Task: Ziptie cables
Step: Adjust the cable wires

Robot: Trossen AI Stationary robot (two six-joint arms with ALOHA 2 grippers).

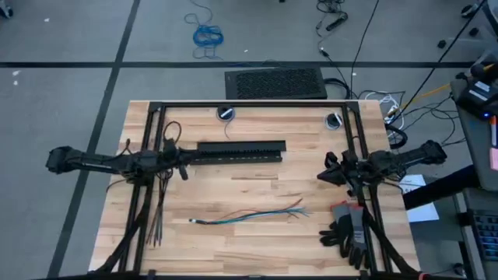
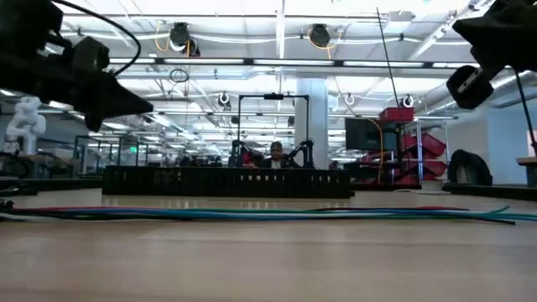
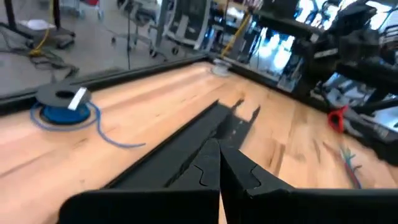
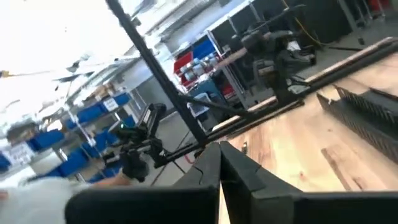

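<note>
On the wooden surface (image 1: 257, 187), the cables (image 1: 249, 215) lie untouched near the front middle; the zipties (image 1: 158, 214) rest well apart at the left edge. Both the left gripper (image 1: 182, 162) and right gripper (image 1: 323, 177) hover with fingers pressed together. Nothing is picked yet; next, the left gripper likely must open over a ziptie.

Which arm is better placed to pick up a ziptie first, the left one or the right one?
Probably the left. The zipties lie at the table's left edge, just below the left hand. The right hand hangs across the table, beyond the cables. Both hands look shut.
</note>
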